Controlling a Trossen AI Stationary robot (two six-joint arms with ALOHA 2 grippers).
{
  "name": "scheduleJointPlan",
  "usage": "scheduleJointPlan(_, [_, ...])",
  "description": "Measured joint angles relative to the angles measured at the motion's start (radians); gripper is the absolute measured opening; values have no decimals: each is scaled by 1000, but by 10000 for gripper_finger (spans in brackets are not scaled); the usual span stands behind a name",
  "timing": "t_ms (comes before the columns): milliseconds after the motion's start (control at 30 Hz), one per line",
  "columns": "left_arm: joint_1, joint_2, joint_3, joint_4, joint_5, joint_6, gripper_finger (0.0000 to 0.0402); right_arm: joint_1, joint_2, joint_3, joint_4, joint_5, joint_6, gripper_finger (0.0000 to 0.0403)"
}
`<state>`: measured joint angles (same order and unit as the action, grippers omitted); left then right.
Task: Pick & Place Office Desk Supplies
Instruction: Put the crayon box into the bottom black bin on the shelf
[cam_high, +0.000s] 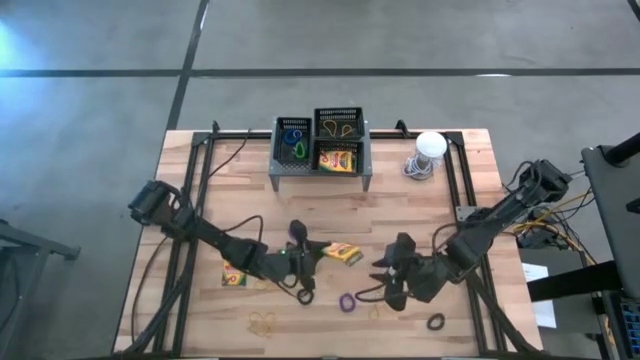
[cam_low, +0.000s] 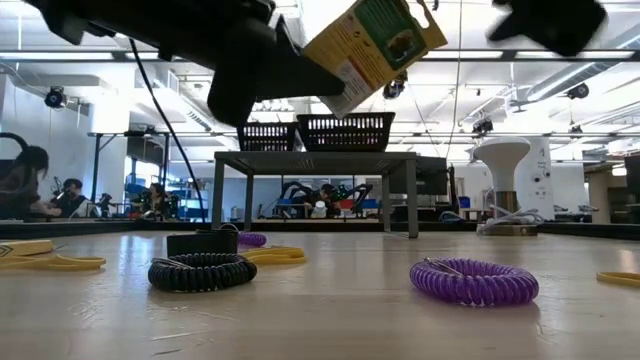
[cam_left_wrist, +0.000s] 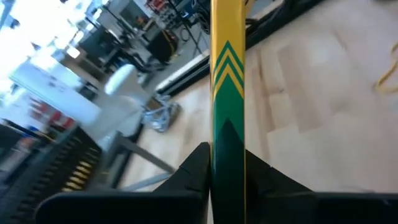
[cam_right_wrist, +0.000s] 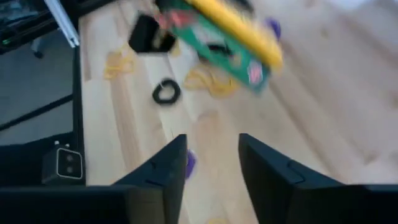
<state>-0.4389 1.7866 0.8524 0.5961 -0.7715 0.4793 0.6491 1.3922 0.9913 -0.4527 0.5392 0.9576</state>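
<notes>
Purple loop band (cam_low: 474, 282) lies closest to the low camera on the wooden table (cam_high: 200, 190), with a black loop band (cam_low: 202, 271) to its left. Up above them, the left gripper (cam_left_wrist: 227, 165) holds a yellow-and-green crayon box (cam_low: 375, 45) in the air, with both dark fingers (cam_left_wrist: 194, 168) pressed tight on the broad faces of the box. From above, that box (cam_high: 342, 253) is near the middle of the table. The right gripper (cam_right_wrist: 212, 165) is just to the right of it, over the table, and its two fingers stand apart with nothing between them. A second crayon box (cam_high: 233, 277) lies flat on the left, partly under the left arm. A third crayon box (cam_high: 339, 159) sits in a black basket of the grey mesh rack (cam_high: 320, 175) at the far side. Some thin tan rubber bands (cam_high: 265, 322) lie at the near edge, and another black band (cam_high: 435, 322) lies near the right
</notes>
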Motion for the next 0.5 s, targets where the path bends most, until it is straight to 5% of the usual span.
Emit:
scheduleJointPlan(167, [-26, 0, 0, -3, -97, 138, 42, 1, 31, -168, 302, -8, 129, 195])
scheduleJointPlan(500, [-28, 0, 0, -3, -225, 330, 43, -57, 217, -489, 1488, 22, 104, 271])
